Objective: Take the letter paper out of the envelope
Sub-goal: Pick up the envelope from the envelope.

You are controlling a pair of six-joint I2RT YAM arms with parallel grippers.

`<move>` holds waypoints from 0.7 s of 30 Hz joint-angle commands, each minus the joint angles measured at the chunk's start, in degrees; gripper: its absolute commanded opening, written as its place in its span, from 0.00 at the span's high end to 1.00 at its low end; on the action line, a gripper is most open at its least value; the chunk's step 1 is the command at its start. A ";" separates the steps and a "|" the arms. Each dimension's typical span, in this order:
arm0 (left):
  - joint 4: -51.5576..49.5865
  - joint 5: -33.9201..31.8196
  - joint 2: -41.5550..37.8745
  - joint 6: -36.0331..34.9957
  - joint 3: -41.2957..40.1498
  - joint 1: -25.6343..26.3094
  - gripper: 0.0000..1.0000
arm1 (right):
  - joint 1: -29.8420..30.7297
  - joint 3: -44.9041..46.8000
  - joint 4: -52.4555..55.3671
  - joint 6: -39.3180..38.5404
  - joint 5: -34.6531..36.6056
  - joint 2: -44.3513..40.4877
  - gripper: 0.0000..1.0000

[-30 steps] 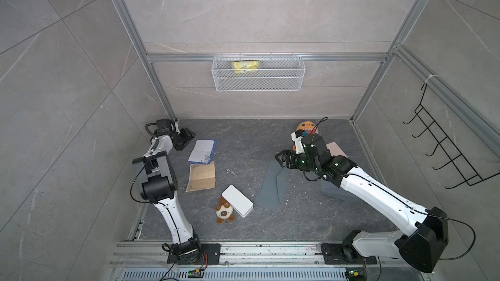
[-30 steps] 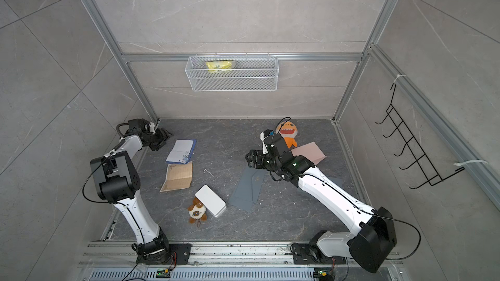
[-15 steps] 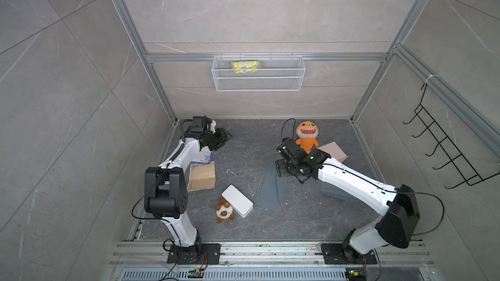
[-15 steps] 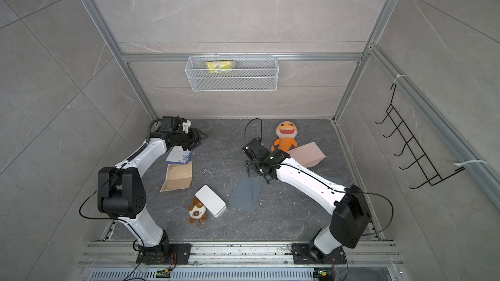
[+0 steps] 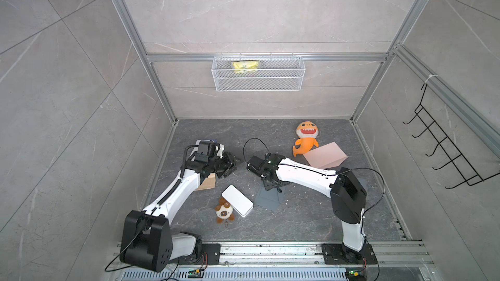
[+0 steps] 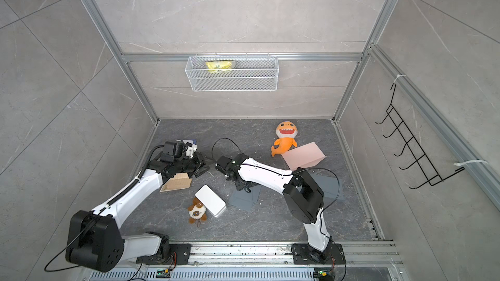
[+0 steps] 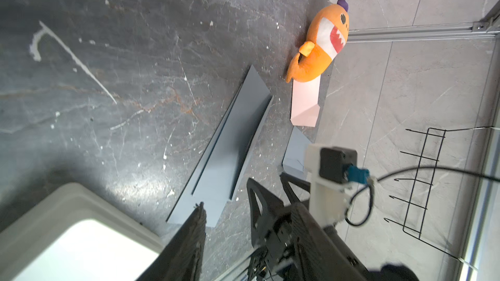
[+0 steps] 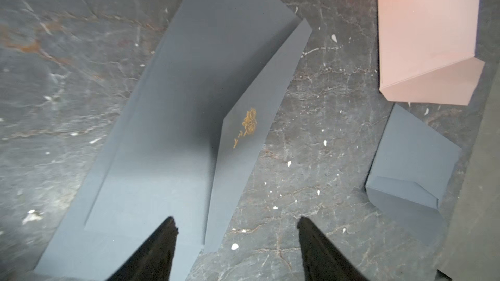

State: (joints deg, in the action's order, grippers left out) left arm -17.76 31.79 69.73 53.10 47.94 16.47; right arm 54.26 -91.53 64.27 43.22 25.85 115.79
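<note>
— Two arms were out; which was nearer the grey envelope (image 8: 176,117)?
— The right arm (image 5: 305,177). Its jaws hung spread and empty over one short end of the envelope. The envelope lay flat on the tabletop (image 5: 297,220), flap open, just beside the white box (image 5: 237,204).
— And its long axis?
— It ran straight away from those jaws. I couldn't tell the letter paper apart from the envelope.
— The left jaws?
— Near the white box too, but clear of the envelope. They were partly spread.
</note>
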 commanded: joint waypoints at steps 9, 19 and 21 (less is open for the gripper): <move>-0.50 -1.31 -13.44 6.57 -8.35 2.02 0.46 | 0.32 -2.00 0.15 6.04 6.12 6.62 0.35; -1.50 -0.37 -16.13 7.05 -9.97 2.69 0.47 | 0.28 -4.08 -0.94 6.35 10.29 11.07 0.45; -1.57 -0.20 -16.00 7.01 -9.89 2.77 0.48 | 0.19 -4.42 -0.78 6.43 10.91 11.65 0.49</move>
State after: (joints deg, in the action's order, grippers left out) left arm -18.55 30.50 54.54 59.46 37.87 19.00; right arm 54.33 -94.15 63.18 48.49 33.95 125.69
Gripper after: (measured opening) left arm 0.525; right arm 0.521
